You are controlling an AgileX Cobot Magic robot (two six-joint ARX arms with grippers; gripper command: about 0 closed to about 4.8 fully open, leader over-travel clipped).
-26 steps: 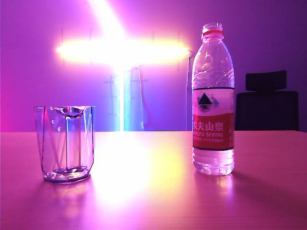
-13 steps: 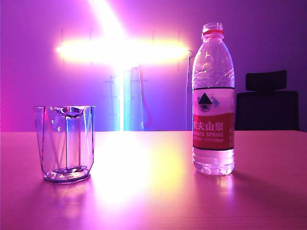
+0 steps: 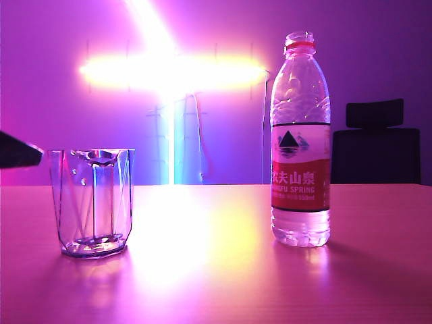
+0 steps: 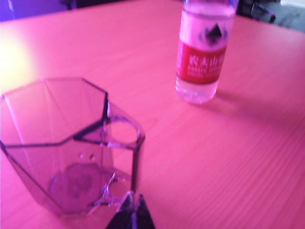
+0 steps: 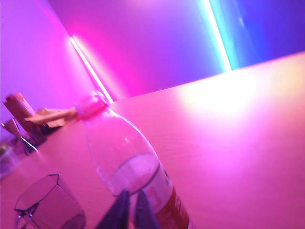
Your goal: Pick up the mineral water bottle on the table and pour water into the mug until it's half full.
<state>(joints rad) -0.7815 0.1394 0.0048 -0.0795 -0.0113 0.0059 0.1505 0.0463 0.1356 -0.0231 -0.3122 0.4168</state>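
- The bottle [image 3: 300, 145] stands upright and uncapped on the table [image 3: 223, 270], toward the right side of it, well back from the near edge; a red ring circles its neck and water fills it most of the way
- The step in hand is the reach for the bottle, and nothing has been lifted yet
- The right claw [image 5: 129, 206] is still well short of the bottle, its two fingertips drawn nearly together with only a thin slit between them, holding nothing
- To do this well it should spread wide first, then close round the body at the label, below the taper, so the soft plastic neither slips nor squeezes water out of the open mouth
- The glass [image 3: 93, 202] stands upright toward the left side of the table, well apart from the bottle, and looks empty
- The left claw [image 4: 131, 214] hangs just beside the glass's rim, tips almost touching each other, gripping nothing; in the exterior view it shows only as a dark tip at the left edge
- It could steady the glass for the pour
- Count: one bottle, one glass, two claws, one table
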